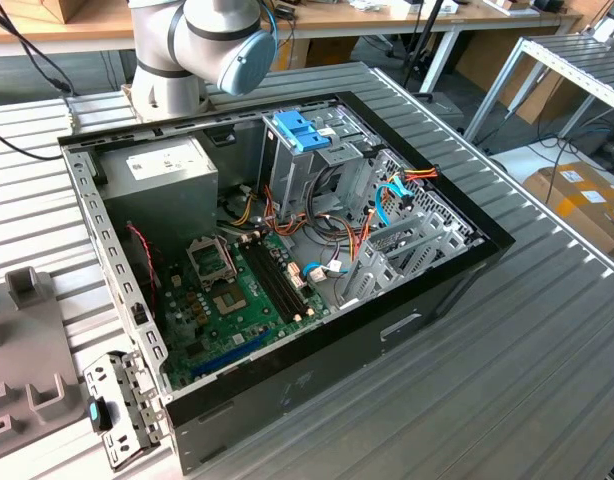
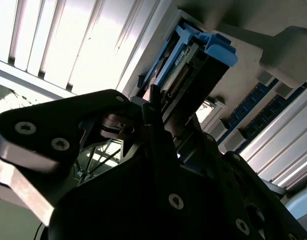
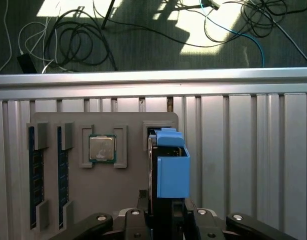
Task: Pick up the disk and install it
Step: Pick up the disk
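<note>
In both wrist views the disk [image 3: 171, 167] [image 2: 196, 62] stands on edge between my fingers, its bright blue carrier frame toward the first wrist camera. My gripper [image 3: 163, 210] [image 2: 166, 120] is shut on the disk's upper part. In the first wrist view the disk hangs over a grey parts tray [image 3: 128, 195], in front of a rectangular slot [image 3: 152, 129] in that tray. The open computer case [image 1: 467, 262] lies on the slatted table in the exterior view, with my arm's base [image 1: 202, 45] behind it.
The tray also carries a processor chip [image 3: 102, 149] and memory sticks [image 3: 35, 172]. Beyond the table's edge [image 3: 153, 79], cables lie on the floor. Inside the case are a drive cage with a blue bracket [image 1: 300, 130], a power supply [image 1: 162, 175] and the motherboard [image 1: 232, 300].
</note>
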{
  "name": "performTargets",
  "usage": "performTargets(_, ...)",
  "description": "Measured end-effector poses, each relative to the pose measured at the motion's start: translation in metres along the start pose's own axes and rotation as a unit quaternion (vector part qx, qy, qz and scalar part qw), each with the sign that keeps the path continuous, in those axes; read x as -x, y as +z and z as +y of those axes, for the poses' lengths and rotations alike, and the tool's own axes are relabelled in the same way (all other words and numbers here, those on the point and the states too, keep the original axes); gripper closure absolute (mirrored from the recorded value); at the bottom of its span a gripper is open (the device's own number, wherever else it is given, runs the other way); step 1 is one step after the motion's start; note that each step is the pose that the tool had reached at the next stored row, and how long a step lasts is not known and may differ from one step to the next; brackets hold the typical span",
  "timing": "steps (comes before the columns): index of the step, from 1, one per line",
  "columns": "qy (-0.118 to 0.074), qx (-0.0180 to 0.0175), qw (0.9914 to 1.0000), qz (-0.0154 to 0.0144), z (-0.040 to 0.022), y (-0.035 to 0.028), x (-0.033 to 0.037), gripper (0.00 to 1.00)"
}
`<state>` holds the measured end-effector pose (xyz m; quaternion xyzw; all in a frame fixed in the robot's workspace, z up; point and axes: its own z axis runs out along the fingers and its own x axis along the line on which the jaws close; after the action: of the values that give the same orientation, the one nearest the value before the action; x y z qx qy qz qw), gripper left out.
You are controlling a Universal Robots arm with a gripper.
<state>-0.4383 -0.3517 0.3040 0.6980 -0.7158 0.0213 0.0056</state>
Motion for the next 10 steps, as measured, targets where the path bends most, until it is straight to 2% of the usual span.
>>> performTargets(1, 0.0, 0.0, 1.0, 0.0001, 0.0, 0.0, 0.0, 0.64)
performTargets(2, 0.0, 0.0, 1.0, 0.0001, 0.0, 0.0, 0.0, 0.58)
performTargets(10, 0.0, 0.0, 1.0, 0.0, 0.0, -0.0002, 0.0, 0.58)
